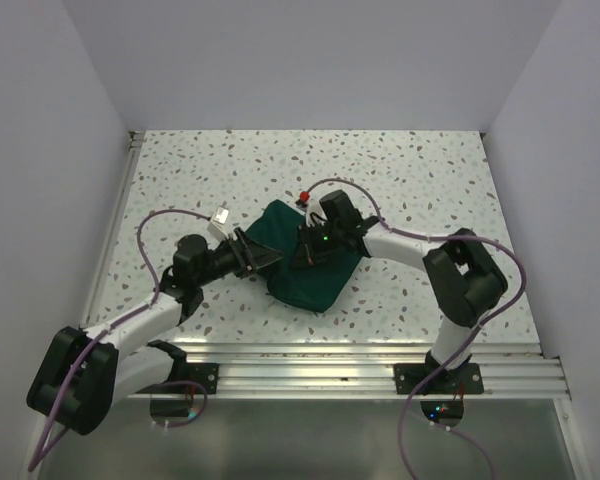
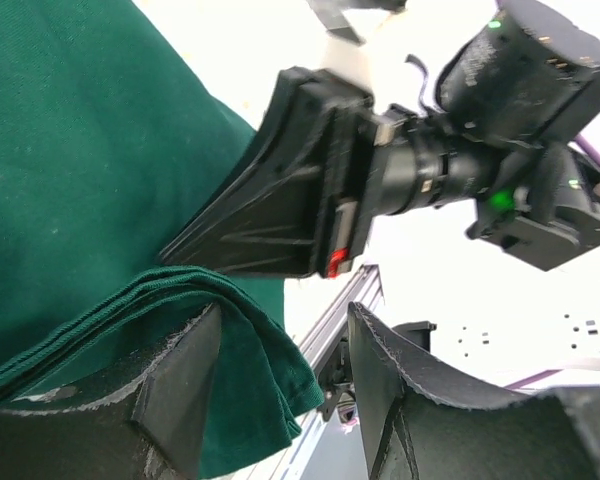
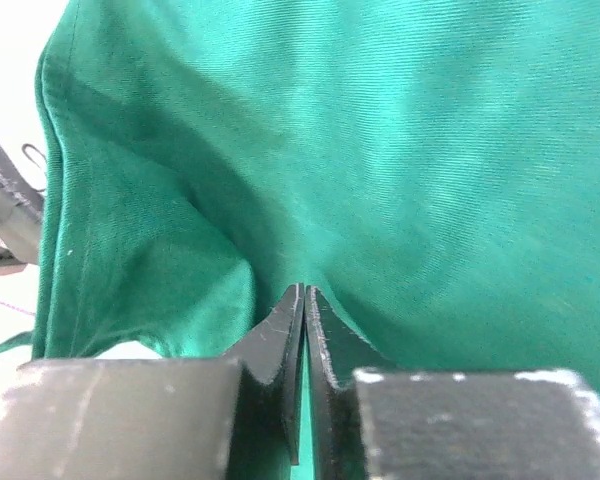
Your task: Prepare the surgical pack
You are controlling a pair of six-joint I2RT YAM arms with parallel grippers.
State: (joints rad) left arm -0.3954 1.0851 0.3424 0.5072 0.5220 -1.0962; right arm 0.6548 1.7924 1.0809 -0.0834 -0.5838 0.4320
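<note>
The surgical pack point(image 1: 318, 285) is a dark green fabric bundle in the middle of the speckled table. It fills the right wrist view point(image 3: 380, 130) and the left of the left wrist view point(image 2: 70, 150). My left gripper point(image 1: 265, 258) is at the bundle's left edge. It is open point(image 2: 285, 320), and the layered fabric edge is draped over its left finger point(image 2: 180, 390). My right gripper point(image 1: 310, 250) is on top of the bundle. Its jaws are closed point(image 3: 304, 290), with fabric folds running into the tips. The steel tray is hidden.
A small red cable connector sits on the right arm's wrist. An aluminium rail point(image 1: 360, 365) runs along the near table edge, and white walls stand on three sides. The right arm's black gripper body point(image 2: 280, 190) is close above my left fingers.
</note>
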